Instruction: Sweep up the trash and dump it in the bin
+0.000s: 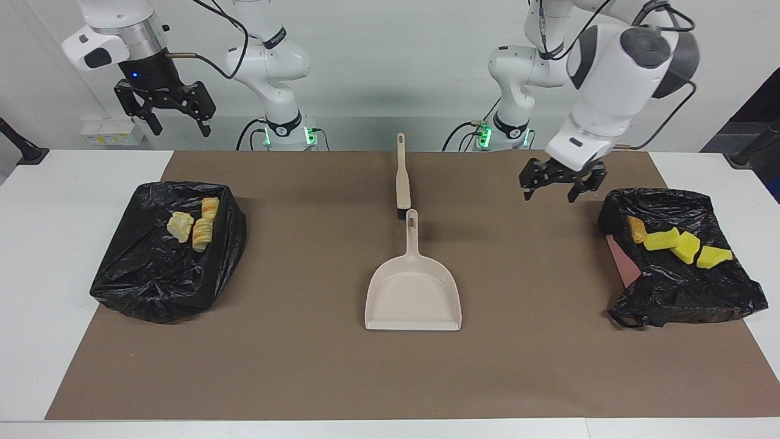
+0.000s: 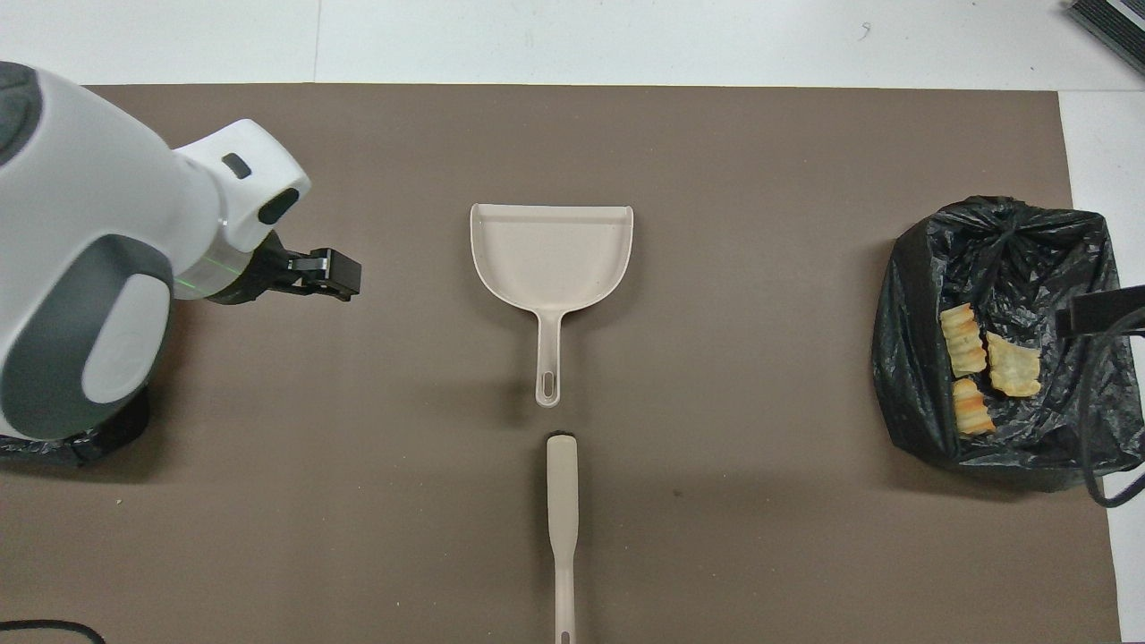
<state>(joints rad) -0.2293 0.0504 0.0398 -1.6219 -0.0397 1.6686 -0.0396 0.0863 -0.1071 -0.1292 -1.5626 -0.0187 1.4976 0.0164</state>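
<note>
In the overhead view the bin (image 2: 54, 443) at the left arm's end is almost wholly covered by the left arm (image 2: 80, 259) — its yellow scraps unseen — and the brush (image 2: 563, 528) is cut off by the bottom edge.

From the facing camera we look down from high across the table (image 1: 36, 256) toward both arm bases and the wall, taking in the whole brown mat (image 1: 304, 366) from edge to edge. From the overhead camera we look steeply down from above the robots' end, closer in, so the mat (image 2: 716, 555) nearly fills the picture and its left and bottom edges are cropped. We see the dustpan (image 1: 413, 292) (image 2: 552, 255) and brush (image 1: 402, 177) (image 2: 563, 510) at the middle in both views, turned half a turn between them.
</note>
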